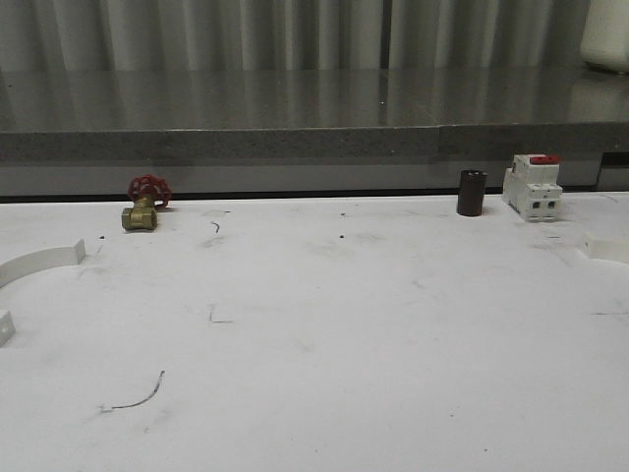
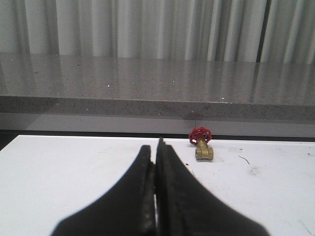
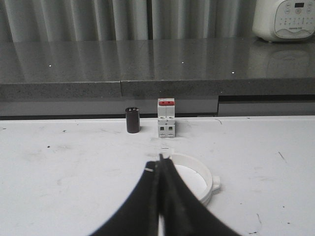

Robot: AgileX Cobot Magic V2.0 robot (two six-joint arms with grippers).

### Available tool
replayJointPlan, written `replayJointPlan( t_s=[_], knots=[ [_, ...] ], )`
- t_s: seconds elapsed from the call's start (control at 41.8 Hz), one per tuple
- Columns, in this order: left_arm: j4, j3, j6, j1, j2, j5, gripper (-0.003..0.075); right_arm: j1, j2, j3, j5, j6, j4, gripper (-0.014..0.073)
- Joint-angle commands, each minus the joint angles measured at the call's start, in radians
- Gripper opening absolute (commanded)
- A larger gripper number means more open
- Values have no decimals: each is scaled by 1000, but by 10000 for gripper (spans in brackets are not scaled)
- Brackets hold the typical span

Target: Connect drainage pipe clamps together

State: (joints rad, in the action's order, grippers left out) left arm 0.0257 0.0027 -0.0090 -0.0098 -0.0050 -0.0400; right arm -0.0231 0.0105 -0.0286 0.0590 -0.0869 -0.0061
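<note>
One white drainage pipe clamp half [image 1: 39, 261] lies at the table's far left edge, its curve running out of the front view. Another white clamp half [image 3: 206, 173] lies flat on the table just beyond my right gripper [image 3: 160, 160], whose dark fingers are pressed together with nothing between them. A corner of that clamp [image 1: 606, 248] shows at the far right of the front view. My left gripper [image 2: 157, 147] is shut and empty, above bare white table, with the valve ahead of it.
A small brass valve with a red handwheel [image 1: 145, 204] [image 2: 202, 143] stands at the back left. A dark cylinder [image 1: 472, 192] [image 3: 132, 119] and a white circuit breaker with a red top [image 1: 532, 185] [image 3: 166, 118] stand at the back right. A grey stone ledge [image 1: 295, 143] runs behind the table.
</note>
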Motion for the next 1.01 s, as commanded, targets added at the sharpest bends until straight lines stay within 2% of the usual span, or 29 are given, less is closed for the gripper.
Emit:
replayJointPlan(
  t_s=[0.0, 0.431, 0.742, 0.862, 0.981],
  knots=[
    [0, 25, -7, 2, -11, 84, -20, 6, 16, 5, -85, -1, -5, -118],
    [0, 25, -7, 2, -11, 84, -20, 6, 16, 5, -85, -1, -5, -118],
    [-2, 21, -7, 2, -11, 174, -20, 6, 16, 10, -106, -1, -3, -118],
    [-2, -37, -7, 2, -11, 173, -20, 6, 16, 75, -71, -3, 38, -118],
    [-2, -167, -7, 2, 3, 97, -20, 6, 8, 223, 57, -3, 38, -118]
  ],
)
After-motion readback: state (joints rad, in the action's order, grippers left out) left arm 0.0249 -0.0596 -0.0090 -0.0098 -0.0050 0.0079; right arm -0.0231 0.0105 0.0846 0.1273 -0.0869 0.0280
